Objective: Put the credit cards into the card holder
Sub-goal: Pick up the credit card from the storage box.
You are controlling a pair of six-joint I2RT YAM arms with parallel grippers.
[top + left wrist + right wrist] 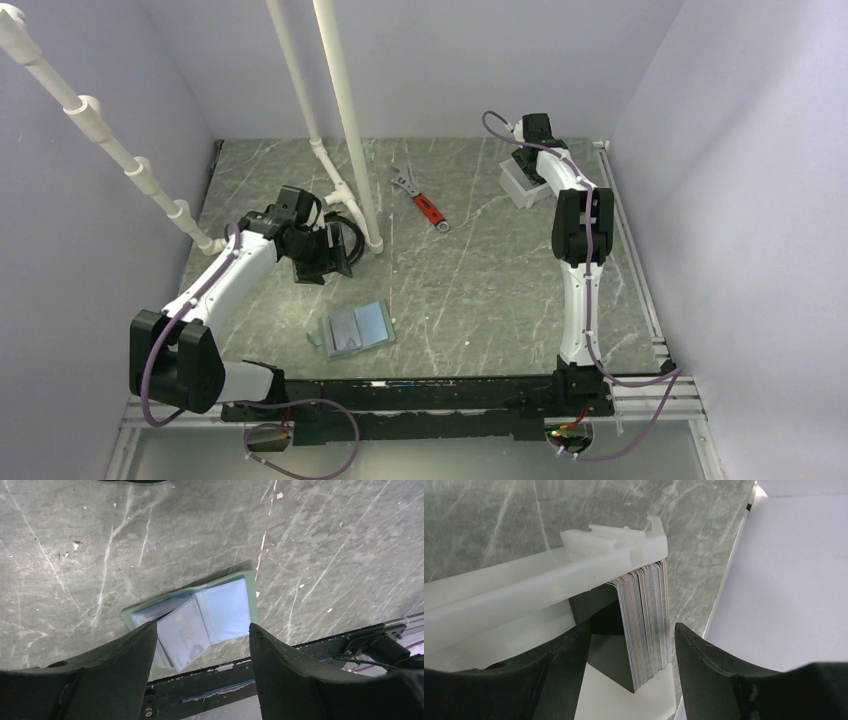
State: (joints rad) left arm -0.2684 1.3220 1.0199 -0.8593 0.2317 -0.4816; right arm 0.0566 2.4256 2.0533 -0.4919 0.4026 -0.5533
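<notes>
The card holder lies open on the grey-green tabletop near the front edge. Its mint rim and clear, pale blue sleeves show in the left wrist view, with one sleeve leaf lifted. My left gripper hovers above it, open and empty, and in the top view it hangs behind the holder. The credit cards stand on edge as a packed stack in the corner of a white tub. My right gripper is open. Its fingers straddle the stack without touching it.
The white tub sits at the back right near the wall and a metal rail. A red-handled wrench lies mid-back. White pipes rise from the table beside my left arm. A black frame runs along the front edge.
</notes>
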